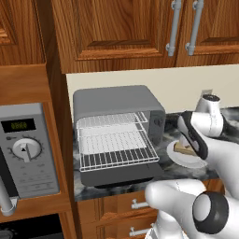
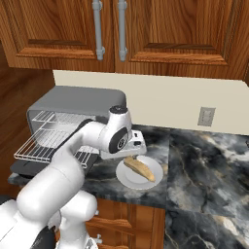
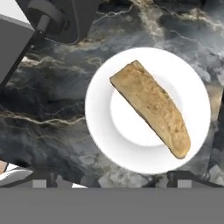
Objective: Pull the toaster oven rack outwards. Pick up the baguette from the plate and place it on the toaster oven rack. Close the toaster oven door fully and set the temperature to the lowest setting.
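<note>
1. The rack (image 1: 116, 142) sticks out of the oven (image 1: 119, 109).
2. The baguette (image 3: 153, 107) lies on the plate (image 3: 100, 131) on the bench (image 2: 204, 160).
3. The hand (image 2: 137, 141) hovers above it, open and empty.
4. The loaf looks light and crusty; grip across its middle.

silver microwave (image 1: 29, 151), wooden cabinets (image 2: 160, 34), marble counter (image 2: 209, 165), wall outlet (image 2: 206, 116)

We've got wooden upper cabinets (image 2: 160, 34) with grey handles (image 2: 98, 29) across the top, a cream wall (image 2: 194, 104) with an outlet (image 2: 206, 116) at right, dark marbled counter (image 2: 209, 165) below, and wooden drawers (image 1: 121, 212), probably, at the bottom.
</note>
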Robot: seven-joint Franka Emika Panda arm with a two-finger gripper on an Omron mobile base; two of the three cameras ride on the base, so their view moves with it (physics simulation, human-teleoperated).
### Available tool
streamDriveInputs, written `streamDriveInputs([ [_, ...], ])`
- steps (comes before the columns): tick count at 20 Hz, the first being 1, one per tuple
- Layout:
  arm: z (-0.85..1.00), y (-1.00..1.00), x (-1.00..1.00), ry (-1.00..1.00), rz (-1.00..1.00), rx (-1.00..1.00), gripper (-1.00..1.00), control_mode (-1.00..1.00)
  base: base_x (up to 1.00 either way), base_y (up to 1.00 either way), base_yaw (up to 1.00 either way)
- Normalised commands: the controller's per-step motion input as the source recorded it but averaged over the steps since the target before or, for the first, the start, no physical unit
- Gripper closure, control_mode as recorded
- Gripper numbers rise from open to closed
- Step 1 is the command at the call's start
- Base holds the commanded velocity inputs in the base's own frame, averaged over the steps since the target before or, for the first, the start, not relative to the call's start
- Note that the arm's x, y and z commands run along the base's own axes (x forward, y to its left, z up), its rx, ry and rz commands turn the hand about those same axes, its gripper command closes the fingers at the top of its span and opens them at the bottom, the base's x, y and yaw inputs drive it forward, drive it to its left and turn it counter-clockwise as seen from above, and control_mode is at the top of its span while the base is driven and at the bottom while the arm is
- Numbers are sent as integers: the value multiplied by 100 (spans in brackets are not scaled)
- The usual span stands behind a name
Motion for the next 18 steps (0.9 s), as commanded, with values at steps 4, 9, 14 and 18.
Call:
streamDriveInputs([
  [4, 5, 0, 37, 31, 0, 0, -100, -100, 0, 0, 0],
  [9, 4, 0, 16, 13, 0, 0, -100, -100, 0, 0, 0],
  [14, -19, 0, 1, -2, 0, 0, -100, -100, 0, 0, 0],
  [18, -55, 0, 29, -9, 0, 0, -100, -100, 0, 0, 0],
])
